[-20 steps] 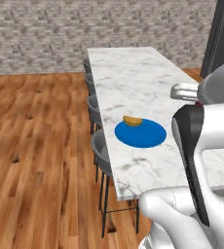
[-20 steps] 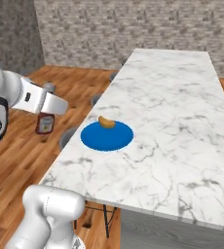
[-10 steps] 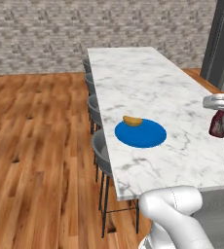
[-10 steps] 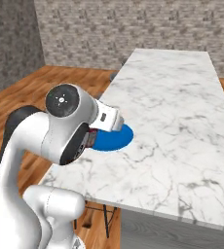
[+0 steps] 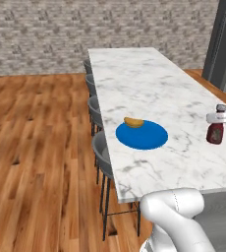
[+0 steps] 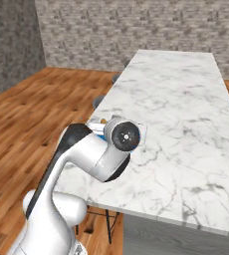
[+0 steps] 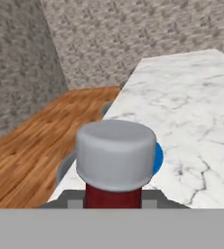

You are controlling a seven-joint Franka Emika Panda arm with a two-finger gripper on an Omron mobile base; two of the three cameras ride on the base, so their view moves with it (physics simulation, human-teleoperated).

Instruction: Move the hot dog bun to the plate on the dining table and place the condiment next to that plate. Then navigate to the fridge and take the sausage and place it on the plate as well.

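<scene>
The hot dog bun [image 5: 133,122] lies on the far left rim of the blue plate [image 5: 142,135], straight ahead of the jaws. The gripper [image 5: 218,118] has its jaws clamped on the neck of the ketchup bottle [image 5: 215,130], upright over the marble dining table [image 5: 149,83], short of the plate.

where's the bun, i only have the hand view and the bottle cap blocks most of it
Observer: The hot dog bun lies on the plate, at its far rim.
Operator: is the bottle upright in the room
Observer: Yes. The condiment is held upright, cap up, apart from the plate, toward the near end of the dining table.
Operator: which side are the stools on
Observer: The grey stools line the long edge nearest the plate.
</scene>
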